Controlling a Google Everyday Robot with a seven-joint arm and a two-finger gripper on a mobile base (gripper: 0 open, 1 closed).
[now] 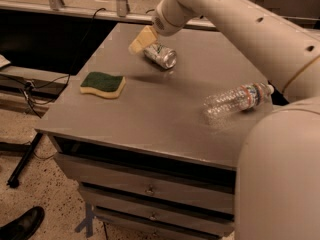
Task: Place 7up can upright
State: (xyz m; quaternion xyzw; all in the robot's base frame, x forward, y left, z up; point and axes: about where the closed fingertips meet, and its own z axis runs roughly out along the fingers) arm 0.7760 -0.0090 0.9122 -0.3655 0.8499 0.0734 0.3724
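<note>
The grey surface (165, 109) carries a clear plastic bottle (235, 101) lying at its right and a green sponge (102, 84) at its left, while the robot arm (240, 29) reaches over the far side. There the 7up can (161, 55) is on its side, shiny end toward the camera, right against the end effector (141, 40); that is not clamped on it, though how far it is open, I cannot tell. I judge this the grasp-and-reorient step, so next the can must be turned upright and set on its base.

Lab-like workroom, grey drawer cabinet (150, 181), speckled floor (47, 184), loose cables (31, 85), hand (141, 40) over cabinet's far side
</note>
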